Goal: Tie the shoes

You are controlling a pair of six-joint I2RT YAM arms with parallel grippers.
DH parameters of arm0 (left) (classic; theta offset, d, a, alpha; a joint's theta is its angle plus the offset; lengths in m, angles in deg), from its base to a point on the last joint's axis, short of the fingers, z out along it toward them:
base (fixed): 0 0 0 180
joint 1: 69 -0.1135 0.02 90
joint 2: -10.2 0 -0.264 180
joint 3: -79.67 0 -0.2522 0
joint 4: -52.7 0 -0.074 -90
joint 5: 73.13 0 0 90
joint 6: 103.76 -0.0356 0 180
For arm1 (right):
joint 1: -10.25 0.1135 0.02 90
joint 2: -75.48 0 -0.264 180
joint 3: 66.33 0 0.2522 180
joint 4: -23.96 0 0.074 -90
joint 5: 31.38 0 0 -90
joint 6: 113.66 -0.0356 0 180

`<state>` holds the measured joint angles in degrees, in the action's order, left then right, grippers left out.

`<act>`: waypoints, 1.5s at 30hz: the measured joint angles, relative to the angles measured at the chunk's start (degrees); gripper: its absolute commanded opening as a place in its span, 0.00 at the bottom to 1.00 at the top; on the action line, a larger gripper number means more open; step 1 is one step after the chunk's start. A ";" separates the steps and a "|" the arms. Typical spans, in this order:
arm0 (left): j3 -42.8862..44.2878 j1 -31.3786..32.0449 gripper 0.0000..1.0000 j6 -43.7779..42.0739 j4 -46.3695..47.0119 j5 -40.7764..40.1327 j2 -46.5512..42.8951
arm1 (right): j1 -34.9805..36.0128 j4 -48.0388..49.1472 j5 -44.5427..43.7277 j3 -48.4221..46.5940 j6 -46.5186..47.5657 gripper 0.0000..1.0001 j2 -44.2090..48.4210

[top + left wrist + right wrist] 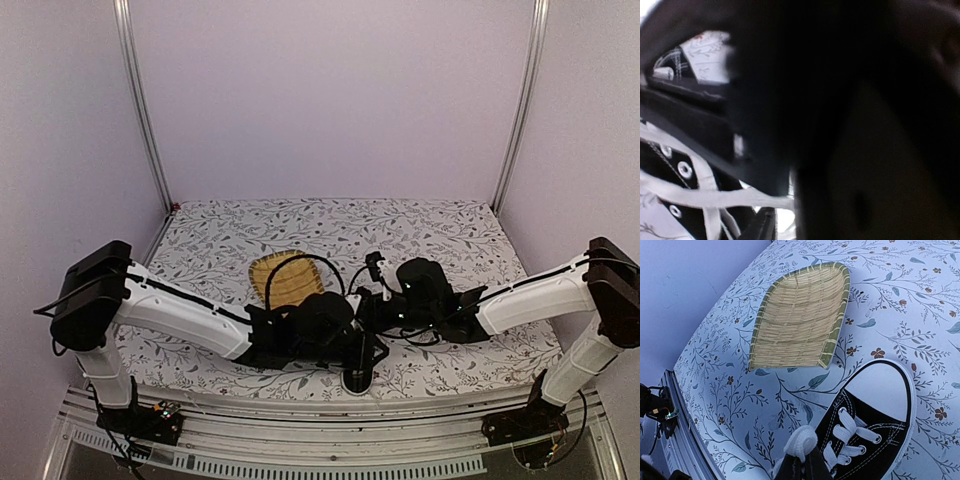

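Noted black canvas sneaker with white laces (pixel 875 440) on floral-print counter (pixel 920 300), near yellow woven bamboo tray (pixel 800 315). Long axis leading away from right fingers (pixel 802 463), toe farthest; pinched on white lace loop (pixel 800 442). Left fingers (pixel 765 165): cannot tell grip.

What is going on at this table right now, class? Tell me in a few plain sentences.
Two robot arms meet over a black sneaker near the front edge of the table. The right gripper pinches a bunched white lace beside the shoe. The left gripper sits close over the laces, but its camera is mostly blocked, so its grip is unclear.
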<state>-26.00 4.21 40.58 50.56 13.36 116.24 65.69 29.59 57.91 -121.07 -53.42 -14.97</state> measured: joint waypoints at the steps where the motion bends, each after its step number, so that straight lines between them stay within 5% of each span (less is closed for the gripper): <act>1: -0.02 -0.07 0.48 -0.79 0.09 -0.07 -0.13 | 0.00 -0.04 0.02 -0.02 -0.04 0.02 0.17; 10: -7.78 -0.87 0.56 -12.52 -0.15 2.84 -10.05 | 0.02 -0.22 0.00 -0.04 -0.31 0.02 1.18; 16: -15.78 -2.16 0.37 -17.53 0.04 5.79 -17.33 | 0.02 -0.72 -0.02 -0.07 -0.68 0.02 1.46; 27: -19.93 -4.96 0.34 -19.30 5.81 10.60 -12.50 | 0.02 -1.03 0.00 -0.07 -1.20 0.02 1.64; 42: -19.69 -6.12 0.18 -19.69 10.45 13.90 -6.05 | 0.02 -1.16 0.02 -0.07 -1.99 0.02 2.01; 45: -19.58 -6.16 0.07 -19.43 10.95 14.80 -4.76 | 0.02 -1.16 0.02 -0.07 -1.99 0.02 2.01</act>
<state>-45.58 -1.95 21.15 61.51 28.16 111.47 65.71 28.43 57.93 -121.13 -55.41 -12.96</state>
